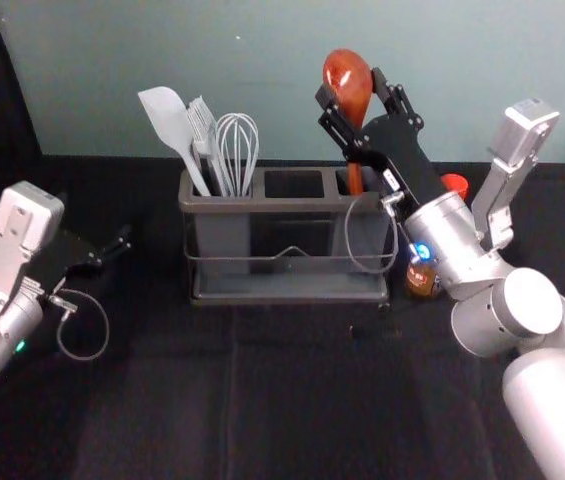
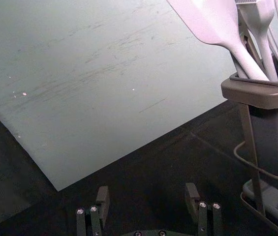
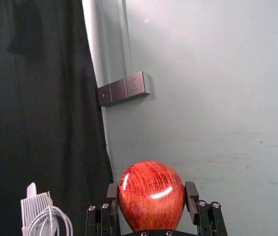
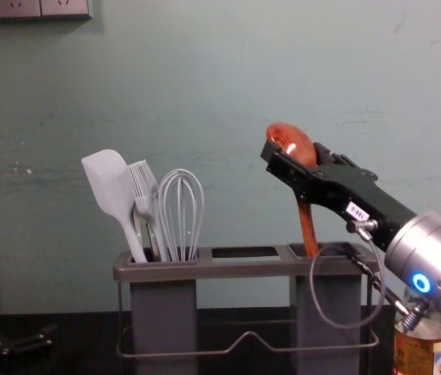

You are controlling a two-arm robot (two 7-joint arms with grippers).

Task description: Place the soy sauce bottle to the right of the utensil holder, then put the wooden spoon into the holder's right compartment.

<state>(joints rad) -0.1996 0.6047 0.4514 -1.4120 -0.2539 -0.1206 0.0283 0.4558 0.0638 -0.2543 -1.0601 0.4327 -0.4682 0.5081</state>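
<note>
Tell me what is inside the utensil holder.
The left compartment holds a pale spatula, a brush and a whisk, perhaps more behind them. The wooden spoon, gripped by the right hand, dips its handle into the right compartment. The compartment walls hide their lower ends.

The wooden spoon point(image 3: 151, 201) in my black right gripper point(image 1: 350, 88) is glossy red-brown, streaked with fine darker grain. My left gripper point(image 1: 116, 248) is black too; a blue ring glows on my silver right arm point(image 4: 439, 258), a small green light on my left arm point(image 1: 17, 325). The utensil holder point(image 4: 243, 268) is brownish grey, the spatula point(image 4: 111, 181) and whisk point(image 4: 202, 205) pale grey. I see a red cap point(image 1: 454, 183), a brown-and-yellow bottle label point(image 4: 415, 355), black cloth point(image 1: 292, 400) and a grey-green wall point(image 2: 104, 98) with faint dark streaks.
</note>
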